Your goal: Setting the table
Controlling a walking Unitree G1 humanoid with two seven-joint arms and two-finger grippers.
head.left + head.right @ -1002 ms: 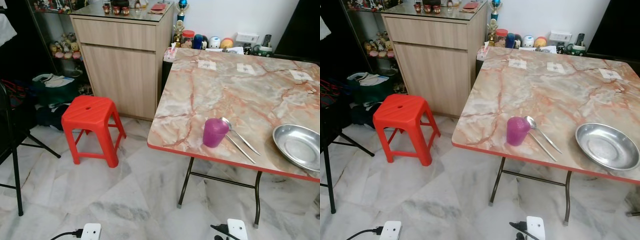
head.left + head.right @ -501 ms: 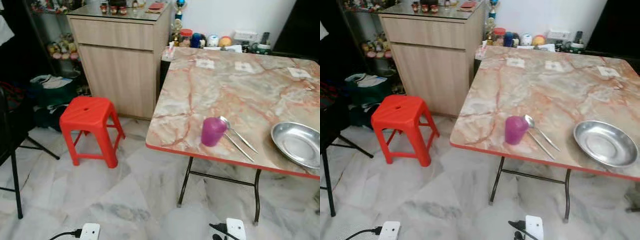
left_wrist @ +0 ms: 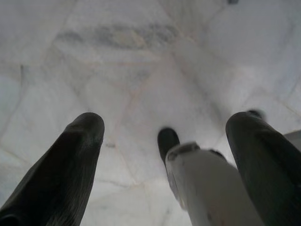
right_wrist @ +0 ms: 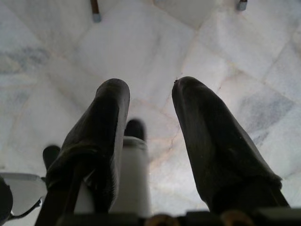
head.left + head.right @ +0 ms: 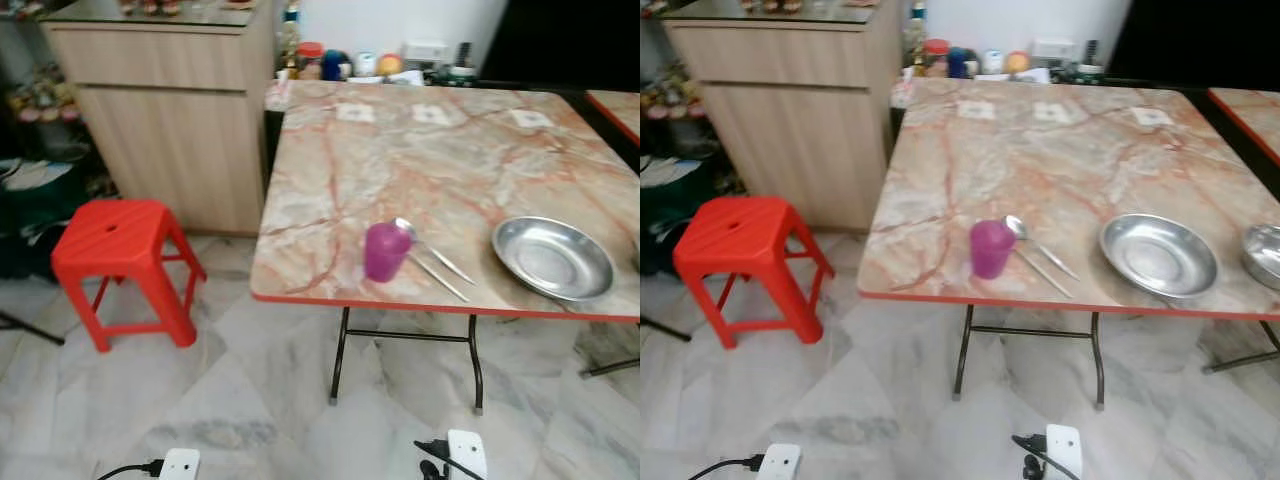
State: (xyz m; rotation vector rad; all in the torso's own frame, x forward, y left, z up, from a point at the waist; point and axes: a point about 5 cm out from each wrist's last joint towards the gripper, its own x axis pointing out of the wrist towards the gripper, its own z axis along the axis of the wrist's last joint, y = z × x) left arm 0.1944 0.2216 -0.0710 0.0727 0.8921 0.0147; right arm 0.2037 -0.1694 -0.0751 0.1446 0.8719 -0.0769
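The head camera's view has swung toward the robot's right and pulled back a little. The table (image 5: 400, 160) now sits nearer the middle of the frame, and the red stool (image 5: 120, 265) and wooden cabinet (image 5: 165, 110) sit further to the left. Newly in sight at the right are a second table's red edge (image 5: 1240, 120) and a second metal bowl (image 5: 1262, 255). The picture is softer, slightly blurred.

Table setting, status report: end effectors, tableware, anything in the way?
Left end effector and right end effector open, empty, over floor. Cup, spoon, plate near table front edge. Stool left of table.
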